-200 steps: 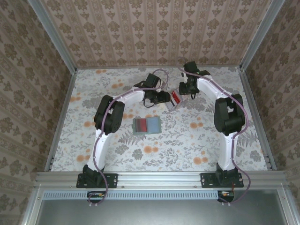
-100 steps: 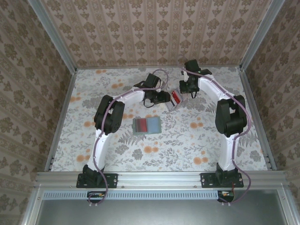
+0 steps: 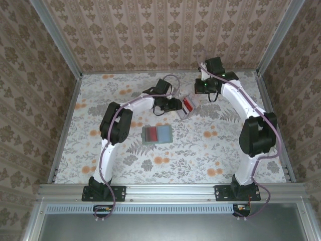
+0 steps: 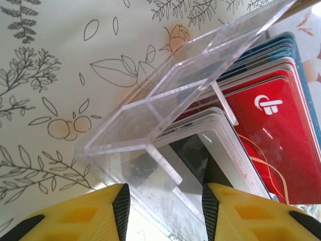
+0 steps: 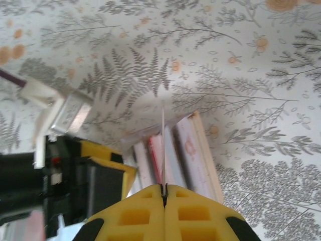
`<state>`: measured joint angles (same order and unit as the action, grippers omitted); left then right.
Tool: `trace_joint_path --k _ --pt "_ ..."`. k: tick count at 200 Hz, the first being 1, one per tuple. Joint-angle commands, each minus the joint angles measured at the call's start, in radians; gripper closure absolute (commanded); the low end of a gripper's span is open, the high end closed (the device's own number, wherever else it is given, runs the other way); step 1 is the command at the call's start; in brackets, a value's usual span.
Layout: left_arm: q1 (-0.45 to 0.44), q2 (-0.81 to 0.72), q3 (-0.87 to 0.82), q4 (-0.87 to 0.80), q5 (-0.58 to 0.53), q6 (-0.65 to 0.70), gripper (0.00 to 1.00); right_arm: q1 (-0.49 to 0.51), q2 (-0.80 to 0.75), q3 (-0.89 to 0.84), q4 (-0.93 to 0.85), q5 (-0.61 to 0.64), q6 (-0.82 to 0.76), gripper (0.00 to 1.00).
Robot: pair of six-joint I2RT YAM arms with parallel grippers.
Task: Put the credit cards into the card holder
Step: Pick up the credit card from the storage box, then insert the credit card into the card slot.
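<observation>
The card holder (image 3: pixel 157 134) lies open and flat mid-table, red showing on its left half and pale blue on its right. A tilted clear plastic box (image 3: pixel 186 107) holds the credit cards (image 4: pixel 261 125) on edge, red ones and pale ones (image 4: pixel 220 133). My left gripper (image 4: pixel 164 211) is part open by the box's near end, with nothing gripped between its pads. Above and behind the box, my right gripper (image 5: pixel 164 188) is shut on one thin card (image 5: pixel 163 145), seen edge-on. That gripper (image 3: pixel 202 88) hangs just right of the box.
Patterned walls and a metal frame (image 3: pixel 65 115) enclose the floral table. The left gripper's yellow fingers (image 5: pixel 108 170) sit close beside the box, below the right gripper. Open tabletop (image 3: pixel 210 150) lies around the card holder.
My right gripper has shut on a card at the box and drawn up and back to the right with it. The left gripper and the box have stayed put.
</observation>
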<state>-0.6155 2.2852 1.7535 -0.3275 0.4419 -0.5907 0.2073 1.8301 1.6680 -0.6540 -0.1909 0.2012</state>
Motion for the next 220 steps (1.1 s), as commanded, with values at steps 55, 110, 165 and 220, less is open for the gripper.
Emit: trace_joint_path --k 55,110,165,220 --pt "0.009 -0.213 -0.038 -0.073 -0.014 0.035 0.55 0.001 -0.219 -0.261 0.195 -0.269 0.188 0.97" --pt "0.044 -0.418 -0.245 -0.053 -0.054 0.052 0.55 0.007 -0.352 -0.429 0.284 -0.340 0.276 0.97" --pt "0.126 -0.695 -0.574 -0.004 -0.072 0.044 0.55 0.062 -0.472 -0.575 0.349 -0.354 0.348 0.97" --pt "0.272 -0.955 -0.880 -0.033 -0.079 0.025 0.55 0.169 -0.475 -0.689 0.463 -0.366 0.400 0.96"
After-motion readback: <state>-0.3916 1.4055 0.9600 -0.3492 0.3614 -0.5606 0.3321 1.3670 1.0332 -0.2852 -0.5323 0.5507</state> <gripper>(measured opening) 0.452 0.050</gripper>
